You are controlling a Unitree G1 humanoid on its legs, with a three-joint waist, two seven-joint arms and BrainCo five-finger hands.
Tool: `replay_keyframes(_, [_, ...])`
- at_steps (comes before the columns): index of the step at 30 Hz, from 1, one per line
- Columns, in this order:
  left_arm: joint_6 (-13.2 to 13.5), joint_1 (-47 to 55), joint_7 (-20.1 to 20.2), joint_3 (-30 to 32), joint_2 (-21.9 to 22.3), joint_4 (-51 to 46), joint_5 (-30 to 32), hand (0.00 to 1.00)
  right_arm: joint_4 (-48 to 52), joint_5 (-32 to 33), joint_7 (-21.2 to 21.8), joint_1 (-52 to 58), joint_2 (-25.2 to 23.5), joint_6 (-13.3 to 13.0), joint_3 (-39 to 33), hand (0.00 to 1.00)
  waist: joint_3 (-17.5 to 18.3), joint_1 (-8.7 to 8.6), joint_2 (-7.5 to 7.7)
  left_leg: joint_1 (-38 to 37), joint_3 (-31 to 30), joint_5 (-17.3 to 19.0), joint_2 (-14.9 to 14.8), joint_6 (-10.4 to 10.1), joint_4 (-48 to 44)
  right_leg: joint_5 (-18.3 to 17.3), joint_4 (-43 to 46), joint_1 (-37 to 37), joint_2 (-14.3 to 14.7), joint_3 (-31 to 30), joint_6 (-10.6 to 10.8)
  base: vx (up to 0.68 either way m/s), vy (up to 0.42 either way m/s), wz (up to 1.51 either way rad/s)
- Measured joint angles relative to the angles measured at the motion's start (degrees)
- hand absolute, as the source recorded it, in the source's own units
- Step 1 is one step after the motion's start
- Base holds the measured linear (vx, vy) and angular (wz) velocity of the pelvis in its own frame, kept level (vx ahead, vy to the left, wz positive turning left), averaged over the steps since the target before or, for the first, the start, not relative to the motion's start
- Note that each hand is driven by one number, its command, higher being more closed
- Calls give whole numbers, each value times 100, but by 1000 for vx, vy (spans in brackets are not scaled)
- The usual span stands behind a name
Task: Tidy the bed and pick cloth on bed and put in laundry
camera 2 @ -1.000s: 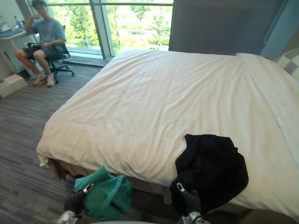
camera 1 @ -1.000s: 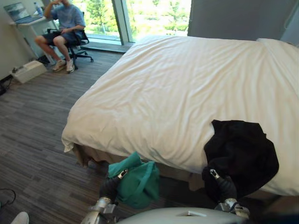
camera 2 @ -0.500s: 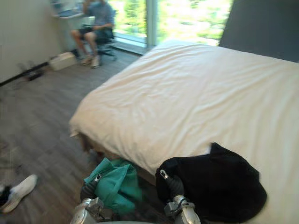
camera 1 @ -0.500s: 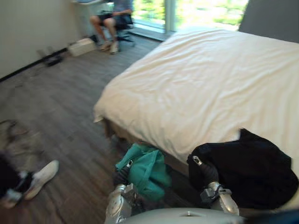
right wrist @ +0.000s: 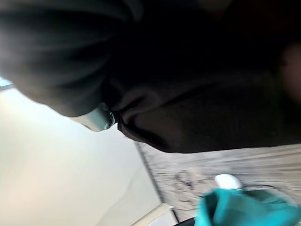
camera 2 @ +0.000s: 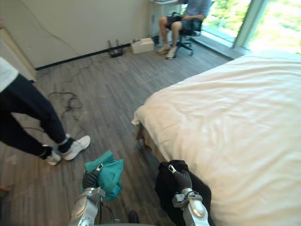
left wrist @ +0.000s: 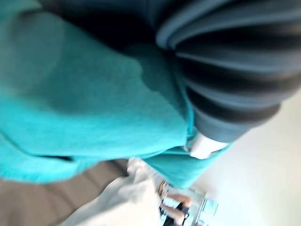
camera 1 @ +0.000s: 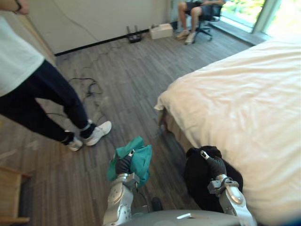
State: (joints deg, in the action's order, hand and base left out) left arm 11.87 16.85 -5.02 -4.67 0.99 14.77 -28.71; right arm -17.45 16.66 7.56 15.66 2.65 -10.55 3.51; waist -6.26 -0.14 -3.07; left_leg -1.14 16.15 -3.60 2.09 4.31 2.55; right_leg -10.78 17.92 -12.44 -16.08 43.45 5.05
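Note:
A teal cloth (camera 1: 137, 159) hangs in the air above the wood floor, bunched over my left hand (camera 1: 123, 165); up close the teal cloth (left wrist: 70, 108) wraps past the hand's dark cover. A black cloth (camera 1: 198, 178) hangs from my right hand (camera 1: 217, 166), beside the near edge of the bed (camera 1: 244, 103) and off its top. In the right wrist view the black cloth (right wrist: 211, 108) covers the hand, with the teal cloth (right wrist: 244, 212) beyond it. The bed's white cover lies wrinkled with nothing on it.
A person (camera 1: 33, 89) in dark trousers and white shoes stands on the floor at the left. Another person (camera 1: 193, 8) sits on a chair at the far wall. Black cables (camera 1: 89, 87) and a white box (camera 1: 161, 31) lie on the floor. A wooden piece (camera 1: 9, 193) stands at lower left.
The camera has swung left, so the bed now sits at the right and a standing person has come into view. The black cloth has come off the bed top and hangs beside it.

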Motion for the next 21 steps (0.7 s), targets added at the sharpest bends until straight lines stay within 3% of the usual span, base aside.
replay_keyframes(3, [7,13,-3,5,-238,-10,13,100,-66,-1,-209,0,-139,23,109,100,-175,71,228,-300,-227,-1,140,59,35,117,1429,75,-485,-47,-185,182,73,106])
replay_keyframes(4, [67,15,-18,-49,-428,-9,15,100,-93,-5,-249,10,-208,11,182,100,-257,67,297,-329,-658,54,102,139,51,-164,2053,473,-478,-615,-447,161,43,92])
replay_keyframes(5, [84,23,-21,-56,-470,-5,15,100,-100,-7,-252,10,-226,9,211,100,-253,71,315,-314,-749,56,88,141,53,-284,2021,538,-397,-767,-428,179,9,123])
replay_keyframes(7, [144,1,-30,-271,-578,2,12,100,-101,-10,-257,89,-245,-131,254,100,-271,17,348,-198,-1351,32,11,114,62,-716,1349,1013,375,-2004,-290,120,-38,121])
replay_keyframes(11, [188,10,-32,-523,-600,29,7,100,-256,-7,-154,230,-227,-323,164,100,-304,-35,294,-296,-1912,-69,31,-2,133,-641,54,1028,949,-3102,-235,63,-66,94])
replay_keyframes(12, [216,19,-31,-561,-635,31,8,100,-259,-3,-98,230,-227,-392,154,100,-277,-34,365,-296,-1995,-15,153,-104,187,-406,-289,1039,961,-3388,-284,28,-97,60])
replay_keyframes(13, [228,18,-31,-567,-660,35,8,100,-260,-3,-69,255,-231,-425,150,100,-267,-32,446,-315,-1932,34,230,-67,245,-128,-421,1043,865,-3470,-275,50,-132,57])
replay_keyframes(16, [246,73,-10,-677,-506,251,1,100,-384,13,83,206,-66,-463,55,100,-248,-26,180,-397,-1392,-20,10,-231,329,7,-680,904,930,-3273,-283,71,-105,23])
replay_keyframes(17, [247,216,226,-888,-635,465,-228,100,-625,5,105,203,-203,-455,270,100,88,-59,302,-381,-1354,-54,-192,-413,344,420,-1600,398,1241,-3324,-332,15,-11,-4])
replay_keyframes(21, [247,216,226,-888,-635,465,-228,100,-625,5,105,203,-202,-455,269,100,88,-63,302,-382,-1351,-54,-192,-413,344,420,-1600,398,1241,-3324,-332,0,0,0])
